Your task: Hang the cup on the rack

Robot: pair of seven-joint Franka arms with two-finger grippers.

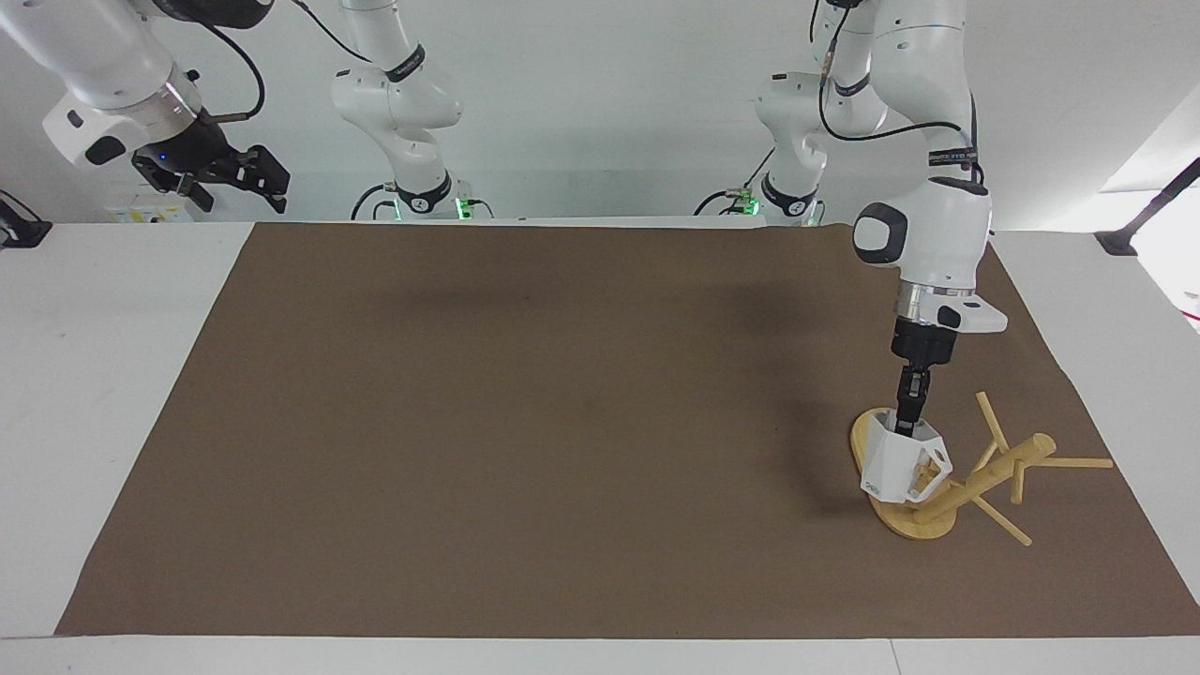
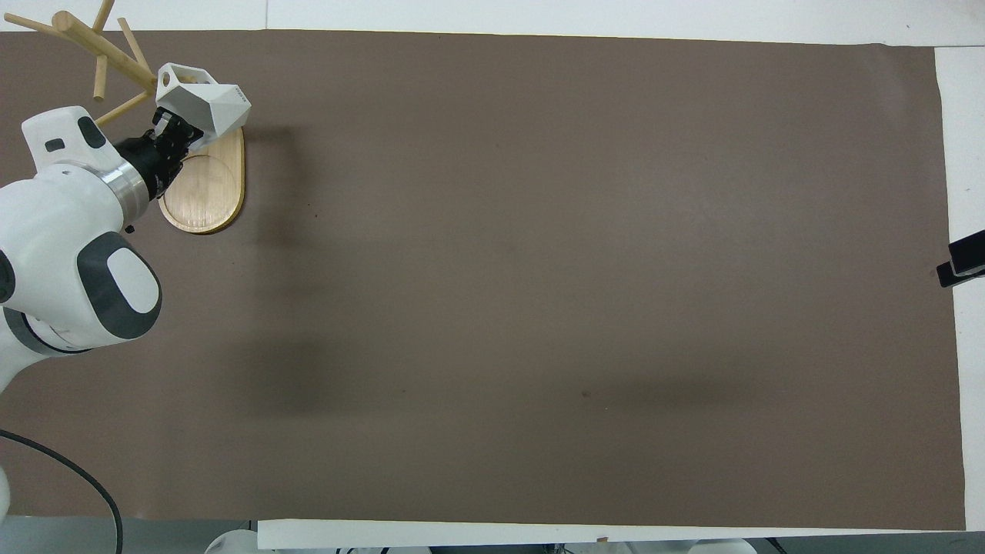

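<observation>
The white faceted cup hangs from my left gripper, which is shut on its rim, just over the rack's oval base. The cup's angular handle faces the bamboo rack's post and sits close against it. I cannot tell whether a peg is inside the loop. In the overhead view the cup is tilted over the end of the base that carries the post, with the left gripper beside it. My right gripper is open and waits raised at the right arm's end of the table.
A brown mat covers most of the white table. Thin pegs stick out from the post toward the left arm's end of the table. A dark tip of the right gripper shows at the mat's edge in the overhead view.
</observation>
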